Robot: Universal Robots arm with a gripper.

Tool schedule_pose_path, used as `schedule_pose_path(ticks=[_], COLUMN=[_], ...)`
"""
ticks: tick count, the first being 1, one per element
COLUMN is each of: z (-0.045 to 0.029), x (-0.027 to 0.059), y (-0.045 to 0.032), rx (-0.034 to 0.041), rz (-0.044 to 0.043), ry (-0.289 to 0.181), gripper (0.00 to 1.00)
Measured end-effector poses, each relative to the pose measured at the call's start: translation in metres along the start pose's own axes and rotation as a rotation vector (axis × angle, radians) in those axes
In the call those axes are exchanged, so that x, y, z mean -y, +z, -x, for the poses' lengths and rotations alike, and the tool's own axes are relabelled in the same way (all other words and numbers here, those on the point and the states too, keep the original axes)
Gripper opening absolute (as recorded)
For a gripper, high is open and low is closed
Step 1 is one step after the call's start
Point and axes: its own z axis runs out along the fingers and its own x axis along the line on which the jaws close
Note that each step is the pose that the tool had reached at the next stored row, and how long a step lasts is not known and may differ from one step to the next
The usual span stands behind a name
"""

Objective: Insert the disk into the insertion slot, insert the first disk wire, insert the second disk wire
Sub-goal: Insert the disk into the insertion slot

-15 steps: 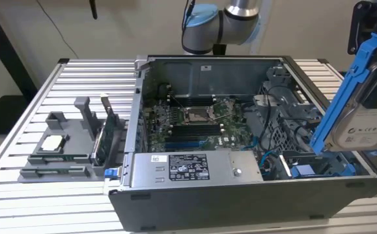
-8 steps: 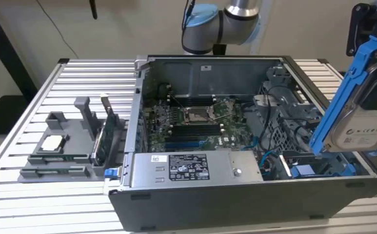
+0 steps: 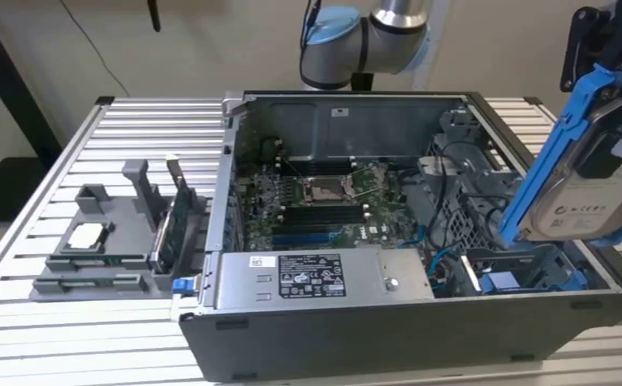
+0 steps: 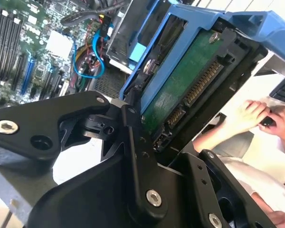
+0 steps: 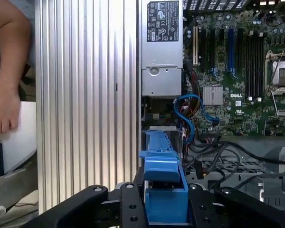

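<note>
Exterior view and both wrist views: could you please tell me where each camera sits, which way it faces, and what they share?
Exterior view: off the arm, looking down into the open computer case on the slatted table; the arm shows, the disk held at the exterior view's right.
First wrist view: on the arm, looking down past the gripper, shut on the disk, at the power-supply box.
Second wrist view: on the arm, facing the disk's green underside over gripper links.
Shared: both wrist views show the motherboard.

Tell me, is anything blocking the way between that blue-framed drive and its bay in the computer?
Nothing visible. The claw holds the drive in the air above the bay; the blue cables lie beside it, not across.
</note>
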Motion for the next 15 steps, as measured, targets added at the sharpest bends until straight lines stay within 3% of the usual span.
schedule_pose_path(ticks=[7, 15], z=[0.0010, 0.0012], x=[0.0005, 0.0006], y=[0.0117, 0.0142], rx=[0.0163, 0.0177], rz=[0.0003, 0.0003], ry=[-0.001, -0.001], gripper=[0.33, 0.33])
